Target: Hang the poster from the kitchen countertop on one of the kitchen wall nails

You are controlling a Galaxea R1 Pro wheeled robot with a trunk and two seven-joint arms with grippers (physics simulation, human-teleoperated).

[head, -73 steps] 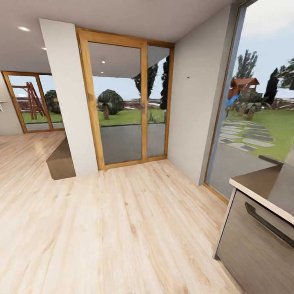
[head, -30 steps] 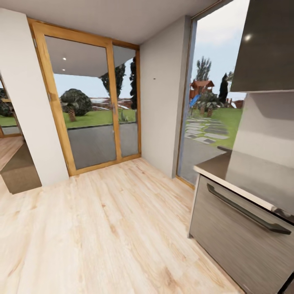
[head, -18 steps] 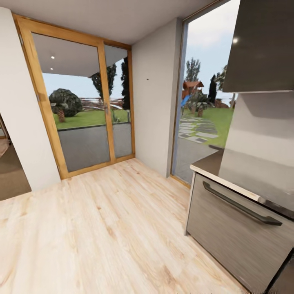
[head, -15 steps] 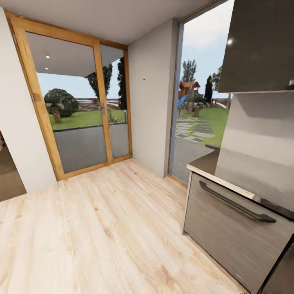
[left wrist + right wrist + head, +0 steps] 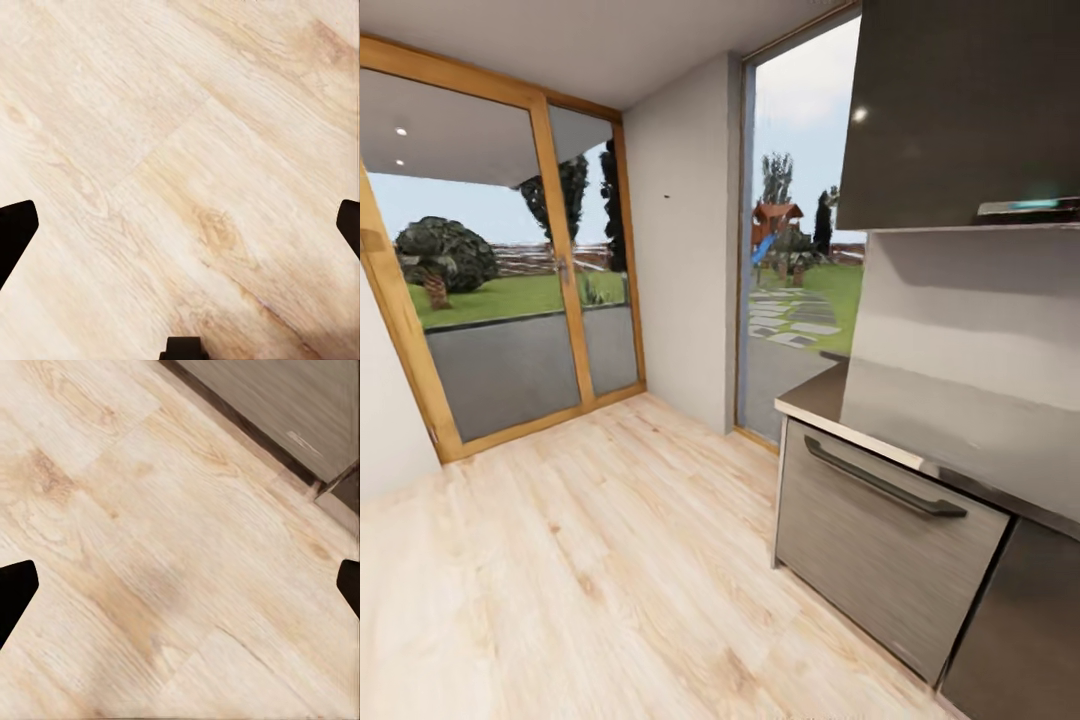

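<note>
Ahead on the right, the kitchen surface [image 5: 815, 398] ends above a grey drawer front [image 5: 880, 545] with a dark handle [image 5: 883, 480]; both now sit further left in the head view than a moment ago, because the camera has turned right. One wall nail [image 5: 667, 195] dots the pale wall [image 5: 680, 240] beside the glass door [image 5: 510, 290]. Over the wooden floor [image 5: 610, 580], the left hand [image 5: 180, 225] and right hand [image 5: 180, 589] are spread wide, gripping nothing.
</note>
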